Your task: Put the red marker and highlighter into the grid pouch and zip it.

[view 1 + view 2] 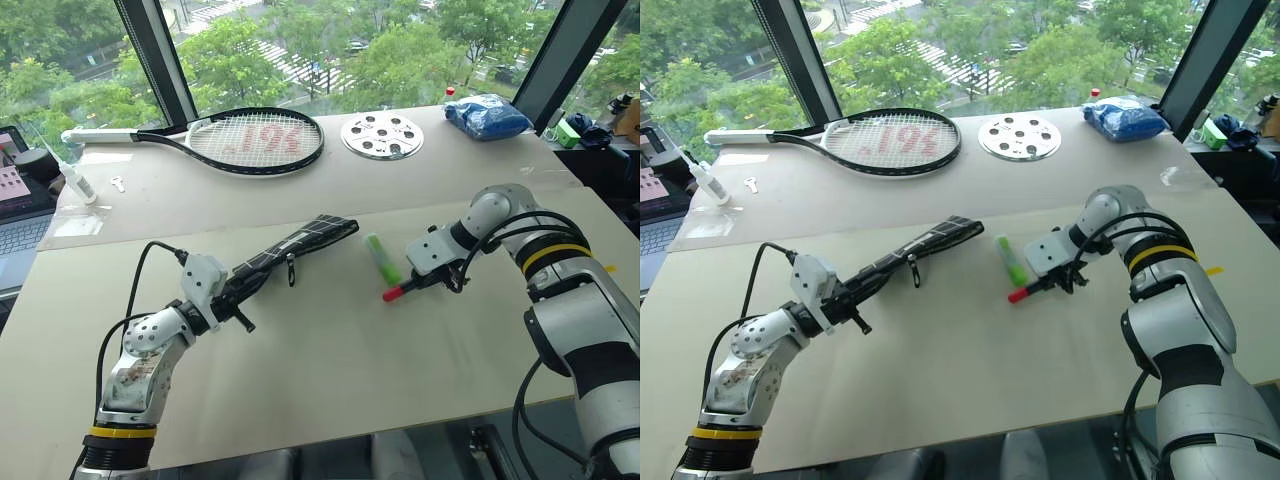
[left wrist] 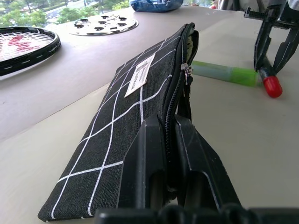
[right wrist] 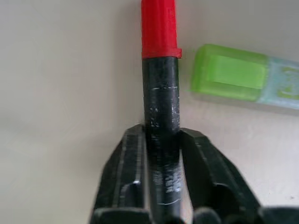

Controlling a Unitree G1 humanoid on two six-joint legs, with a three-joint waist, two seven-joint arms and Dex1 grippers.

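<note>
Heads up: your right gripper (image 3: 161,140) is closing on the red marker's (image 1: 397,291) black barrel, the red cap sticking out toward you. Lift sloppily and you'll knock the highlighter (image 1: 380,256) just beside it. Left gripper (image 2: 169,135) is clenched on the grid pouch (image 2: 122,140), held off the table mid-left, zipper partly open, so aiming the marker in looks tight.

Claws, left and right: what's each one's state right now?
Left claw: shut on the grid pouch, holding it by one end.
Right claw: closing on the red marker, beside the highlighter.
</note>
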